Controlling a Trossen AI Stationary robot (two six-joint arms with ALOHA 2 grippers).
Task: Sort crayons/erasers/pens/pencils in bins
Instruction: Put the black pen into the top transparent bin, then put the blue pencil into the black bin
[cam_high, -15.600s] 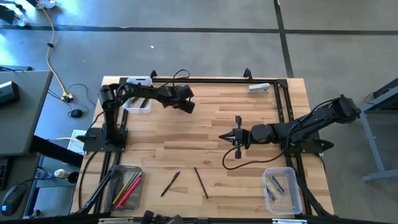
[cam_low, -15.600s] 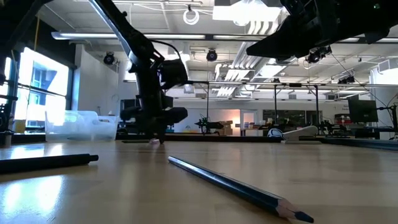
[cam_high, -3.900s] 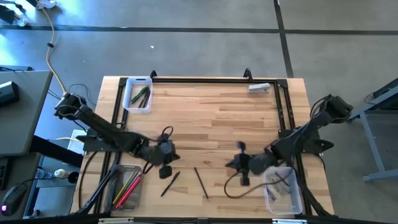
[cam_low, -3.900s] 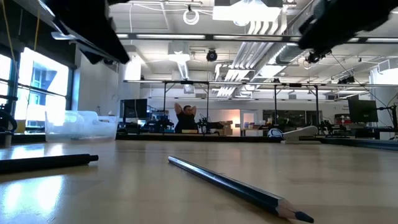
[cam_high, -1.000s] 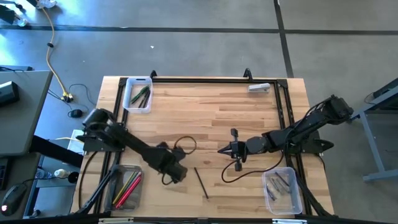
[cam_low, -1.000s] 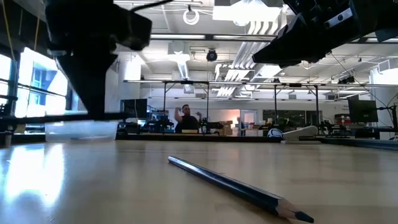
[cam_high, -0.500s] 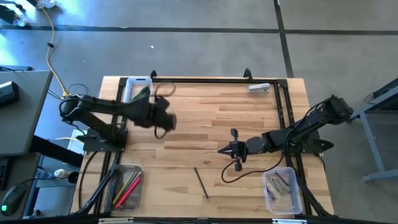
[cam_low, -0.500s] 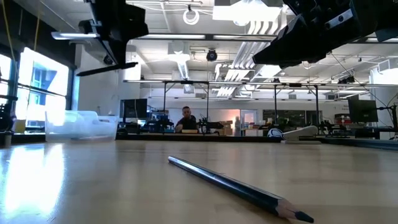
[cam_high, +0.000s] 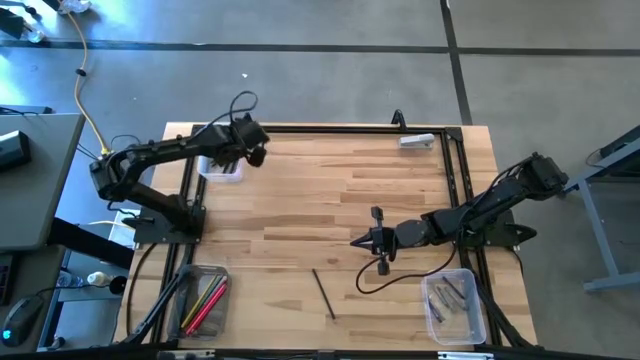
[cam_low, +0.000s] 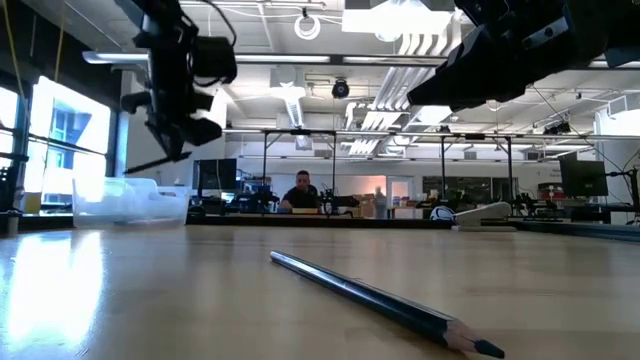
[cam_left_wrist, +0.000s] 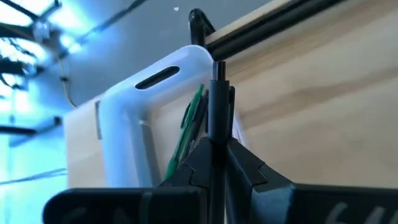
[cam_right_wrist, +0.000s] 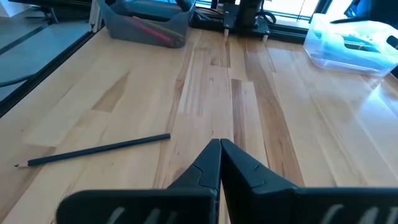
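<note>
Bins stand at three corners of the wooden surface (cam_high: 330, 190): the white-rimmed bin (cam_high: 221, 160) at the far left corner, the grey-tinted bin (cam_high: 203, 300) at the near left edge holding red, pink and yellow sticks, and a clear bin (cam_high: 455, 305) at the near right edge with grey and dark pieces inside. A black metal frame (cam_high: 330, 129) runs along the far edge and down both sides, just inside the rim of the surface.

The left gripper (cam_high: 247, 143) hangs raised over the far left corner, beside the white-rimmed bin. Its fingers (cam_left_wrist: 245, 165) are clamped on a thin black stick (cam_left_wrist: 216, 118), which points toward that bin; green sticks (cam_left_wrist: 189, 124) already lie inside it. In the low view the stick (cam_low: 160, 163) juts from the gripper at a tilt, clear above the surface.

The right gripper (cam_high: 362, 241) waits above the middle right of the surface, its fingers (cam_right_wrist: 205, 167) pressed together with nothing between them.

One dark pencil (cam_high: 322, 292) lies loose near the front edge, between the grey-tinted bin and the clear bin, well apart from both and from either gripper. Most of the central surface around it is open wood.

A person (cam_low: 303, 192) sits in the room far behind the surface.
</note>
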